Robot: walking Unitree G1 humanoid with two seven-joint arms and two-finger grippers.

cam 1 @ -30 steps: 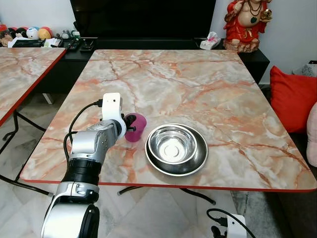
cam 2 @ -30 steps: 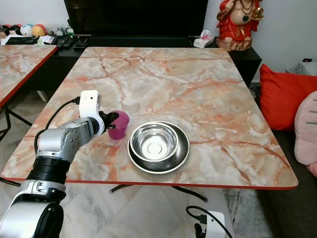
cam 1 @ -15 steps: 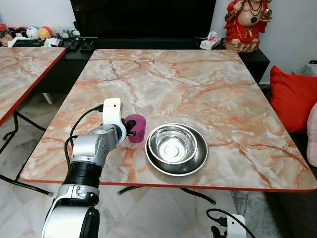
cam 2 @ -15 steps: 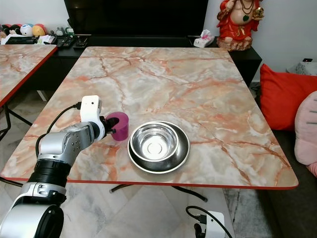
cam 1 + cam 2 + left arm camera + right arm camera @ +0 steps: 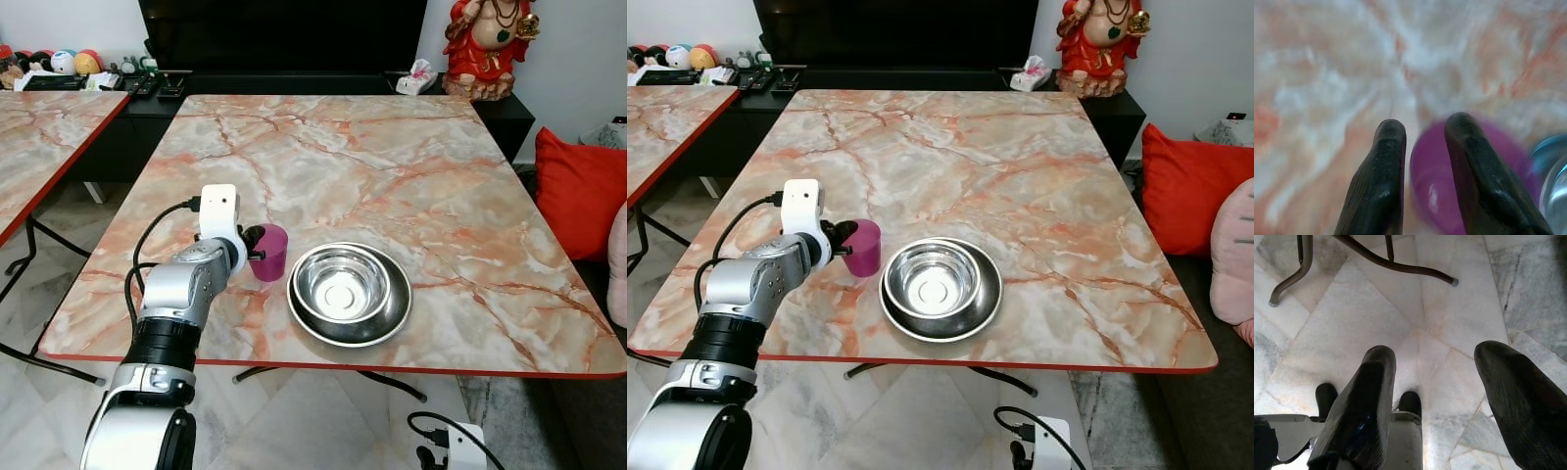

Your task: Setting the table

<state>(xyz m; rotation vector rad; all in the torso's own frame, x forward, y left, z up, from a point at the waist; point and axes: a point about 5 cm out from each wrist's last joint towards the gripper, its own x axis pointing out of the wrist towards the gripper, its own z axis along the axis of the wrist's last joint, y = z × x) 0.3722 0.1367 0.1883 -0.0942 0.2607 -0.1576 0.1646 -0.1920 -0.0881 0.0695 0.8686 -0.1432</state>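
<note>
On the marble-patterned table [image 5: 392,166] with its red edge, a small purple cup [image 5: 271,252] stands upright near the front edge, just to the left of a steel bowl [image 5: 343,286] that sits nested in a wider steel dish [image 5: 392,318]. Cup and dish are very close together; whether they touch cannot be told. The left gripper [image 5: 1422,147] reaches in from the cup's left side, and its two black fingers [image 5: 1382,181] stand apart around the cup's rim, one finger outside the wall and the other inside the cup, so the jaws are partly open and not clamped on the cup. Down by the pale tiled floor [image 5: 1376,318] hangs the right gripper [image 5: 1442,382], its jaws spread wide with nothing between them, near the table's dark metal leg [image 5: 1396,264]. Beyond the table's far right corner stands a red figurine [image 5: 487,44], and a red cushion [image 5: 578,196] lies at the right.
</note>
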